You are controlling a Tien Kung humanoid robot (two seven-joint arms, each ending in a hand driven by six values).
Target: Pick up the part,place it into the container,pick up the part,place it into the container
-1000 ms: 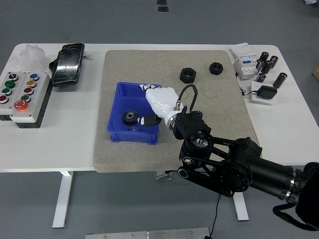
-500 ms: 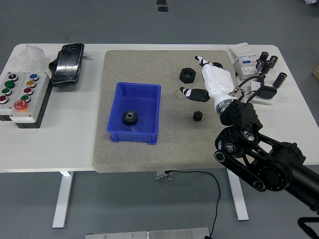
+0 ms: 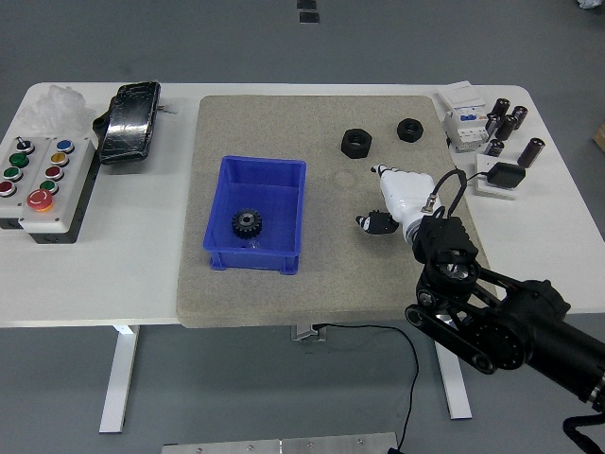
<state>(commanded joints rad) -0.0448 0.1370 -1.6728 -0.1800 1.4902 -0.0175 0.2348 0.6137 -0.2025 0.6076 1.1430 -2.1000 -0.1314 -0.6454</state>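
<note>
Right of centre in the frame, the right hand [image 3: 386,210] is reaching in over the grey mat [image 3: 326,274], its black arm [image 3: 492,317] entering from the lower right corner. White fingers [image 3: 386,172] are pointing toward the upper left, and the dark-tipped thumb side is curling against a small black gear [image 3: 379,223] sitting on the mat; whether the hand is truly gripping that gear or only touching it, I cannot tell. No left hand is showing.

Left of centre, the blue container [image 3: 256,227] is sitting on the mat, holding a larger black gear [image 3: 247,223] on its floor. The small gear is lying well apart from the container, to its right.

Upper middle of the mat: two black nuts, a larger one [image 3: 356,142] and a smaller one [image 3: 409,128], are lying near each other, both apart from the hand.

Upper right of the frame, off the mat on the white table [image 3: 142,274]: a white electrical module [image 3: 461,121], a cluster of black cylinders [image 3: 509,121], and a flat black square piece [image 3: 503,176] on a white base.

Left side of the frame: a grey button box [image 3: 43,184] with coloured buttons, a black wrapped object [image 3: 129,121] above it, and a wad of white material [image 3: 52,102] at the upper left corner.
</note>
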